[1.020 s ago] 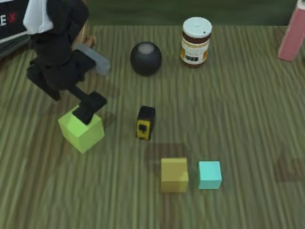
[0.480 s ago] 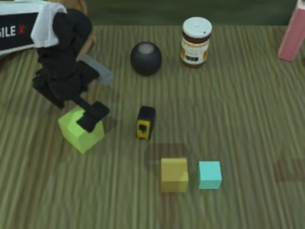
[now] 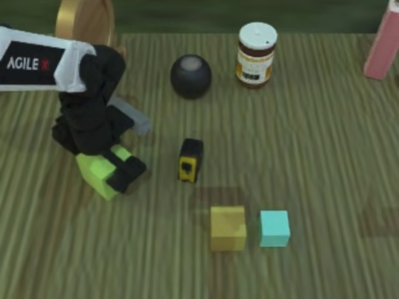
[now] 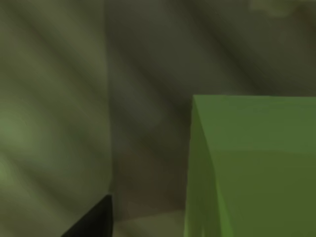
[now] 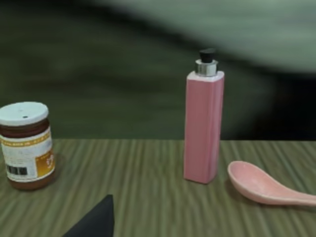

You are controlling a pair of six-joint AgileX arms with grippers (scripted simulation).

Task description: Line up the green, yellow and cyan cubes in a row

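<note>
The lime-green cube [image 3: 95, 170] sits at the table's left, largely covered by my left arm. My left gripper [image 3: 106, 166] is open and low around it, with one black finger [image 3: 128, 172] down along the cube's right side. In the left wrist view the green cube [image 4: 256, 168] fills one side, and a fingertip [image 4: 95, 223] stands apart from it across a gap. The mustard-yellow cube [image 3: 227, 228] and the smaller cyan cube [image 3: 274, 228] rest side by side near the front middle. My right gripper [image 5: 158, 231] is outside the top view; one of its fingertips [image 5: 96, 222] shows above the table, holding nothing.
A black-and-yellow tape measure [image 3: 190, 160] lies between the green cube and the yellow one. At the back stand a black ball [image 3: 191, 76], a white-lidded jar [image 3: 255, 55] and a pink pump bottle [image 3: 381, 47]. A pink spoon [image 5: 266, 185] lies beside the bottle.
My left arm has swung forward and lowered over the green cube, its finger sliding from the cube's top down its right side. The cubes have not moved.
</note>
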